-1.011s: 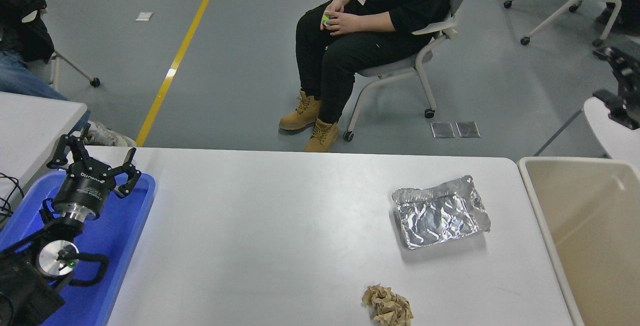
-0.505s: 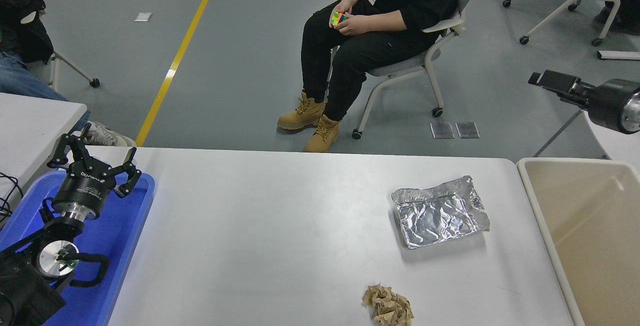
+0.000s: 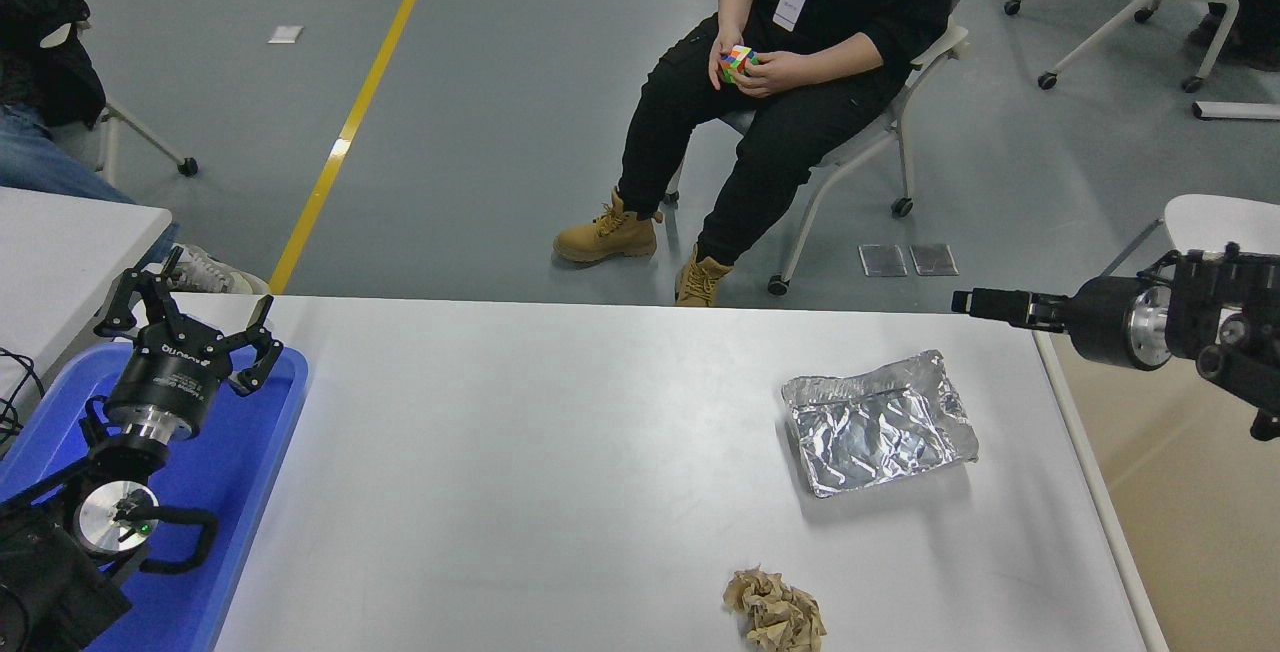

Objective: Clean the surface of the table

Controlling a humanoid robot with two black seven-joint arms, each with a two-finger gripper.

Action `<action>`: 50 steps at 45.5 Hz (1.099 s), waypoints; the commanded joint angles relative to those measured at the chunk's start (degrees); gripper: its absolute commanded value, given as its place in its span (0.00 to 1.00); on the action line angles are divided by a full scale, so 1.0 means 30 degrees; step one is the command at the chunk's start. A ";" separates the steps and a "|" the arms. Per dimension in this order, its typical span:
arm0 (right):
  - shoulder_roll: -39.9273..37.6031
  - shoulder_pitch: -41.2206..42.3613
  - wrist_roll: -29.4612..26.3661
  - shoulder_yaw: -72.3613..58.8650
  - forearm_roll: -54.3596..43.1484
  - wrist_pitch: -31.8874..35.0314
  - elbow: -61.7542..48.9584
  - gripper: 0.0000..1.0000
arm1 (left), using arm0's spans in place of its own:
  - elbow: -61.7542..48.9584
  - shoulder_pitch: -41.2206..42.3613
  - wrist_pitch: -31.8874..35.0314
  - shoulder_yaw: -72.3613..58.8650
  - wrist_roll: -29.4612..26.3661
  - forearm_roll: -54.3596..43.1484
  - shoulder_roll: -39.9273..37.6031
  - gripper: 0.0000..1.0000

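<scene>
The table surface [image 3: 560, 452] is a wide white tabletop. A crumpled sheet of silver foil [image 3: 878, 424], bent up like a shallow tray, lies on its right half. Near the front edge sits a ball of crumpled brown paper [image 3: 776, 612]. My right gripper [image 3: 965, 302] reaches in from the right edge, level and pointing left, above the table's far right corner and up-right of the foil. It holds nothing that I can see. My left gripper [image 3: 190, 310] is parked open over the blue tray [image 3: 255, 462] at the lower left.
A beige bin [image 3: 1200, 502] stands against the table's right end, under my right arm. A person sits on a wheeled chair [image 3: 905, 62] beyond the far edge, holding a colourful cube [image 3: 737, 62]. A second white table [image 3: 70, 242] is at the left.
My right arm has swung down and to the left, from high at the right edge to just above the table's far right corner. The seated person has rolled the chair to the right.
</scene>
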 commanded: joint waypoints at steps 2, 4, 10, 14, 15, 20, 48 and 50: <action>0.1982 -0.1948 0.0048 -0.0224 -0.0041 -0.1024 -0.2206 0.98 | 0.0000 0.0000 0.0000 0.0000 0.0000 0.0000 -0.0006 1.00; 0.2245 -0.2123 0.0048 -0.0253 -0.0041 -0.1229 -0.2499 0.98 | 0.0000 0.0000 0.0000 0.0000 0.0000 0.0000 -0.0007 1.00; 0.3124 -0.2504 0.0048 -0.0282 -0.0041 -0.1347 -0.3729 0.98 | 0.0000 0.0000 0.0000 0.0000 0.0000 0.0000 0.0023 1.00; 0.3388 -0.2797 0.0048 -0.0311 -0.0070 -0.1522 -0.3936 0.98 | 0.0000 0.0000 0.0000 0.0000 0.0000 0.0000 0.0022 1.00; 0.3418 -0.2827 0.0048 -0.0457 -0.0041 -0.1610 -0.3936 0.98 | 0.0000 0.0000 0.0000 0.0000 0.0000 0.0000 -0.0006 1.00; 0.3681 -0.2856 0.0048 -0.1364 -0.0012 -0.2721 -0.4169 0.94 | 0.0000 0.0000 0.0000 0.0000 0.0000 0.0000 -0.0007 1.00; 0.4854 -0.4116 0.0048 -0.2567 0.0193 -0.6122 -0.5401 0.85 | 0.0000 0.0000 0.0000 0.0000 0.0000 0.0000 -0.0007 1.00; 0.4854 -0.4175 0.0048 -0.2567 0.0193 -0.6122 -0.5401 0.81 | 0.0000 0.0000 0.0000 0.0000 0.0000 0.0000 -0.0007 1.00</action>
